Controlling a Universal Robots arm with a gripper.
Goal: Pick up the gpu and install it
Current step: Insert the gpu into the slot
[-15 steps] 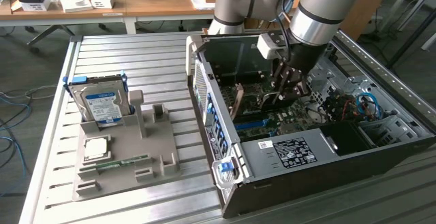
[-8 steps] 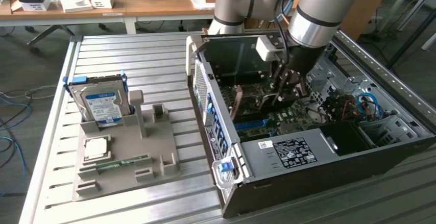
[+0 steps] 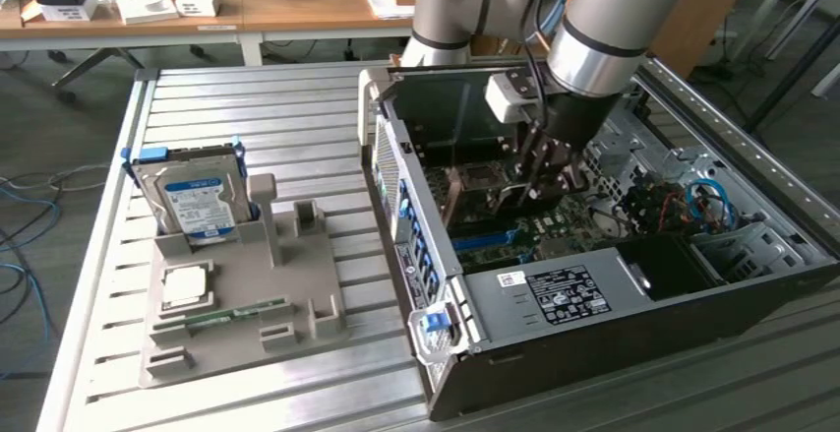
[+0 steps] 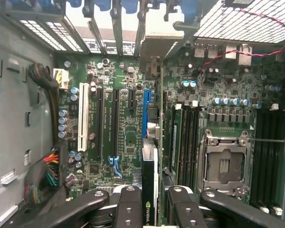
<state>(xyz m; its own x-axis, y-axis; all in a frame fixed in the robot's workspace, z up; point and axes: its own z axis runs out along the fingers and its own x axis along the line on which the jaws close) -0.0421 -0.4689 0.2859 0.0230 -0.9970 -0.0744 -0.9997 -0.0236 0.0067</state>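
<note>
Gripper (image 3: 542, 184) inside open computer case (image 3: 552, 353), clamped on gpu (image 4: 149, 183) held edge-on; card runs along blue motherboard slot (image 4: 147, 111); whether seated, cannot tell.

The gpu (image 4: 150, 190) stands edge-on between the jaws, so its 2 flat faces are hidden, and its end nearest the jaws runs off the picture's edge. Whether its far edge meets the motherboard (image 4: 128, 137) beyond the jaws cannot be told. In the exterior view the gpu between the jaws is lost inside the dark computer case (image 3: 591, 353), and the arm (image 3: 597, 29) above them is cut off.
</note>
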